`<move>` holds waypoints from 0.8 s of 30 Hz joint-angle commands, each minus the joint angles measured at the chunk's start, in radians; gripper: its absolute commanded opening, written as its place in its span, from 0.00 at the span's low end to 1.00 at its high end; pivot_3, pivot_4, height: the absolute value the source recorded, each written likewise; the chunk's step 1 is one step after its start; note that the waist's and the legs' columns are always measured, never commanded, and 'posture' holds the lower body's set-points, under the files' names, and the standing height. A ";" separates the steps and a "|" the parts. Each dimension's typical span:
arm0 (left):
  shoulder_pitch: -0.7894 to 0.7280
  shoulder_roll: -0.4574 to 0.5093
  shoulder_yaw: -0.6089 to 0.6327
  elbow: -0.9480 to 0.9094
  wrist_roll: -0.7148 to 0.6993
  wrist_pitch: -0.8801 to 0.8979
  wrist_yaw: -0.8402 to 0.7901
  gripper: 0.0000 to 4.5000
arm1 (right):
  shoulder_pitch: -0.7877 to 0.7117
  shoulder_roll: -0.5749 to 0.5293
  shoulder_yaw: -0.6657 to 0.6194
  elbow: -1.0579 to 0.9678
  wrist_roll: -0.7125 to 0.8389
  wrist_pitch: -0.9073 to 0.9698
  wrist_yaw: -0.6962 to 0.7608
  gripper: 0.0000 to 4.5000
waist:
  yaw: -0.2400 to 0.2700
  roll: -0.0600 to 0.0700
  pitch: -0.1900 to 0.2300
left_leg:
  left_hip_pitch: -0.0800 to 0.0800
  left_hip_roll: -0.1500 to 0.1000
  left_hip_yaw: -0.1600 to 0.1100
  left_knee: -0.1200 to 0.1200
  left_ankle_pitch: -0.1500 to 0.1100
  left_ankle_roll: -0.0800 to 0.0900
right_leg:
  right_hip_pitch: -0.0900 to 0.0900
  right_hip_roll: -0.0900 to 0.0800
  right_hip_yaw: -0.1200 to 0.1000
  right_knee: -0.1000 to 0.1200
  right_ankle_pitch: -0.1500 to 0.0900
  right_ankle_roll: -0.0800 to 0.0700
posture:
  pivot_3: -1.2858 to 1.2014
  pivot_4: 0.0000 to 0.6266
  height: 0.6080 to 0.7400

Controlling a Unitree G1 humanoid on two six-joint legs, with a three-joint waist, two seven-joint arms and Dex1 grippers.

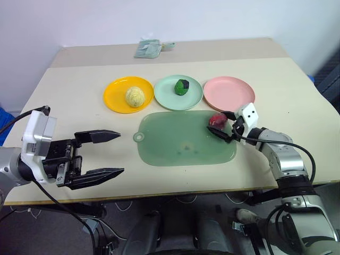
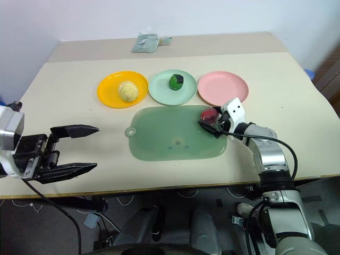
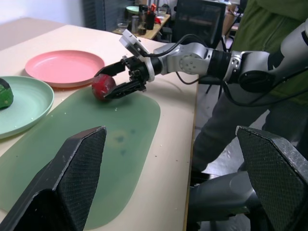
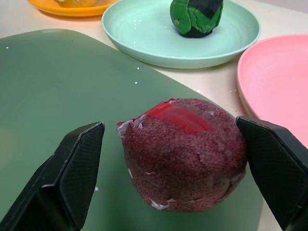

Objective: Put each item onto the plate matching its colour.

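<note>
Your right gripper [image 1: 225,126] has its fingers spread around the dark red item [image 1: 217,120], ungrasped on the green mat's [image 1: 180,146] far-right corner, just short of the pink plate [image 1: 229,93], its likely destination. Your left gripper [image 1: 103,154] hangs released, near left.

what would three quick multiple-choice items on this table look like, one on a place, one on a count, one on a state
1. Where is the dark red item?
A on the pink plate
B on the green mat
C on the orange-yellow plate

2. How many plates hold an item?
A one
B two
C three

3. How is the right gripper?
A open around the red item
B shut on it
C open over the yellow item

Answers:
1 B, it sits on the green mat.
2 B, the pink plate is bare.
3 A, its fingers stand apart either side of it.
</note>
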 commanded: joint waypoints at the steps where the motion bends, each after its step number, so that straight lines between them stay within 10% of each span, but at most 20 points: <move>1: -0.018 0.018 -0.009 -0.023 -0.022 -0.010 0.002 0.98 | -0.034 0.011 -0.008 -0.032 0.005 0.003 0.003 1.00 | 0.000 0.000 0.000 | 0.000 0.000 0.000 0.000 0.000 0.000 | 0.000 0.000 0.000 0.000 0.000 0.000 | 0.52 0.24 1.00; 8: -0.043 0.033 -0.021 -0.040 -0.045 0.001 0.035 1.00 | -0.046 0.020 -0.014 0.020 -0.003 -0.022 0.020 0.46 | 0.000 0.000 0.000 | 0.000 0.000 0.000 0.000 0.000 0.000 | 0.000 0.000 0.000 0.000 0.000 0.000 | 0.52 0.24 1.00; 18: -0.052 -0.018 -0.062 -0.080 -0.015 -0.026 0.169 1.00 | -0.192 0.005 -0.068 0.128 0.003 -0.063 -0.001 0.45 | -0.005 0.002 0.001 | 0.000 0.000 0.000 -0.001 0.000 -0.001 | 0.000 0.000 0.001 0.000 0.000 0.000 | 0.52 0.24 1.00; 24: -0.050 -0.118 -0.139 -0.144 0.085 -0.024 0.430 1.00 | -0.483 0.008 -0.079 0.603 -0.109 -0.264 -0.174 0.45 | -0.017 0.001 0.001 | 0.000 0.000 0.001 -0.003 0.001 -0.002 | 0.002 0.000 0.001 0.000 0.000 0.000 | 0.52 0.24 1.00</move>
